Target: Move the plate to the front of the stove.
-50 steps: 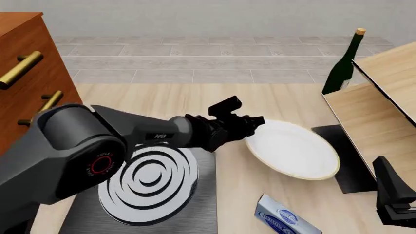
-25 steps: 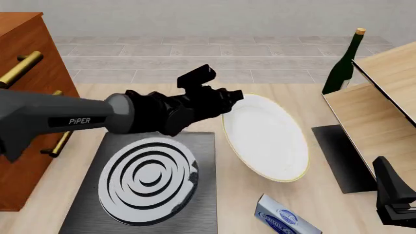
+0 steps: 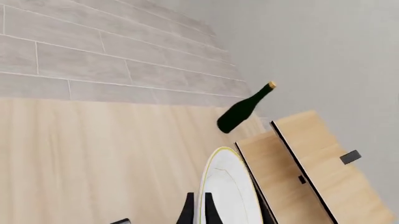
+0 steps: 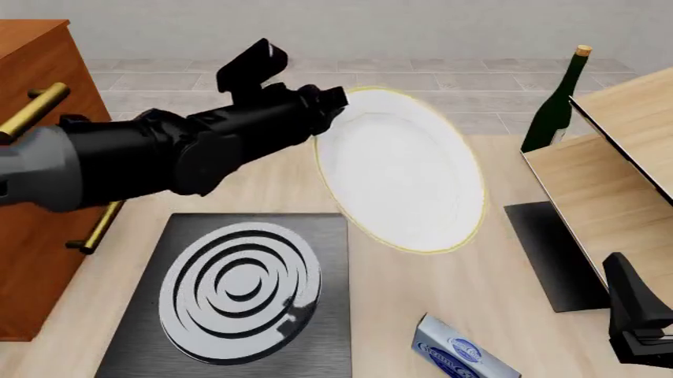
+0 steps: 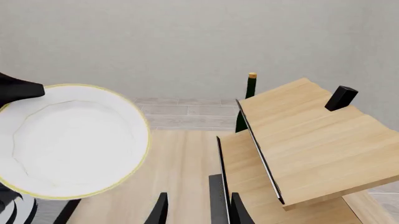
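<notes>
The white plate [image 4: 402,169] with its yellow-gold rim hangs in the air, tilted steeply on edge, above the table to the right of the stove [image 4: 236,303]. My left gripper [image 4: 326,101] is shut on the plate's upper left rim. In the left wrist view the plate [image 3: 227,189] shows edge-on between the two dark fingertips [image 3: 187,212]. The right wrist view shows the plate [image 5: 68,140] face-on. The stove is a black slab with a ringed silver burner [image 4: 239,290]. My right gripper [image 5: 196,207] stays low at the right, fingers apart and holding nothing.
A green bottle [image 4: 554,98] stands at the back right beside a wooden rack [image 4: 610,169]. A plain black mat [image 4: 552,252] lies under the rack's edge. A blue-white box [image 4: 458,354] lies near the front. A wooden drawer cabinet [image 4: 42,134] stands at the left.
My left arm has lifted the plate off the table and carried it up and leftward, tipping it from nearly flat to steeply tilted. The right arm has not moved.
</notes>
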Controlling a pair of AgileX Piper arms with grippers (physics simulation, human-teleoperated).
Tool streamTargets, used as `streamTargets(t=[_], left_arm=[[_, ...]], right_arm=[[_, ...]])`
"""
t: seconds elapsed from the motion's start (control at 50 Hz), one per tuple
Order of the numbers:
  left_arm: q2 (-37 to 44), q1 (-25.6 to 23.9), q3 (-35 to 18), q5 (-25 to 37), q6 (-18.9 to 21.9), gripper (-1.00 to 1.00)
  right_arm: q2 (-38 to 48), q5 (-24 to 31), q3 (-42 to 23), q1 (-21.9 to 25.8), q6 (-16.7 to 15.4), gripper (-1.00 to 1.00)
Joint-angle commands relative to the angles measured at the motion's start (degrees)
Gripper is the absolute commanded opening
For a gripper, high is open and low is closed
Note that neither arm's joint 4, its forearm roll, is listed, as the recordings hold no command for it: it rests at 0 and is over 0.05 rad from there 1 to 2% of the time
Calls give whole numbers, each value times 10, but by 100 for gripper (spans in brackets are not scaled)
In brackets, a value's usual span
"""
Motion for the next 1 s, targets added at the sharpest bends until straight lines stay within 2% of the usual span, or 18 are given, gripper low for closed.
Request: streamTargets(t=[0.02, 0.16, 0.18, 0.28, 0.32, 0.4, 0.56, 0.58, 0.72, 0.78, 1.0], left_arm=[[-68, 52, 14, -4, 17, -100], [-88, 102, 23, -13, 22, -100], [-93, 123, 22, -12, 36, -100], [-86, 172, 26, -24, 37, -100], [-73, 191, 28, -28, 23, -100], [-71, 221, 31, -38, 23, -100], [-42, 296, 46, -73, -13, -100], [-32, 304, 48, -81, -28, -100], [-2, 319, 44, -98, -41, -100], [31, 330, 43, -116, -63, -100], [107, 337, 14, -143, -80, -100]], right_arm=[[0, 0, 0, 0, 0, 100], [0, 0, 0, 0, 0, 100], [0, 0, 0, 0, 0, 100], [0, 0, 0, 0, 0, 100], [0, 0, 0, 0, 0, 100], [0, 0, 0, 0, 0, 100], [0, 0, 0, 0, 0, 100], [0, 0, 0, 0, 0, 100], [0, 0, 0, 0, 0, 100], [0, 0, 0, 0, 0, 100], [0, 0, 0, 0, 0, 100]])
